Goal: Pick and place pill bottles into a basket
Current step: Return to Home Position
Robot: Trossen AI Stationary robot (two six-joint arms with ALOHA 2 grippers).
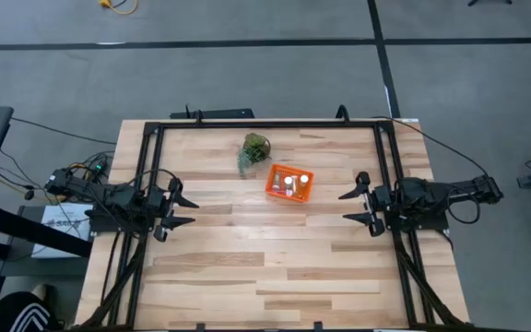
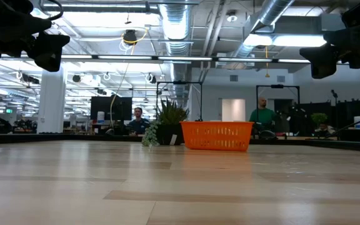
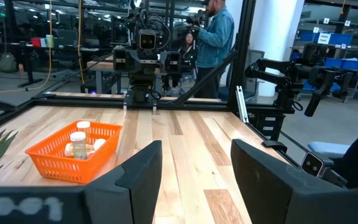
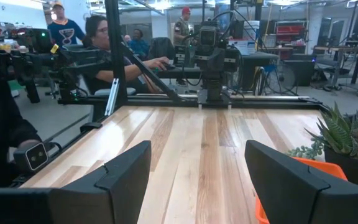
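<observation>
The orange basket stands on the table a little right of centre, toward the far edge. It also shows in the low view and the left wrist view. Pill bottles with white caps stand inside it, two plain in the left wrist view. My left gripper is open and empty at the table's left edge, above the table. My right gripper is open and empty at the table's right side, above the table. Both point toward the table's middle.
A small green potted plant stands just left of and beyond the basket, close to it. A black frame runs along the table's far edge and down both sides. People stand and sit in the room beyond the table.
</observation>
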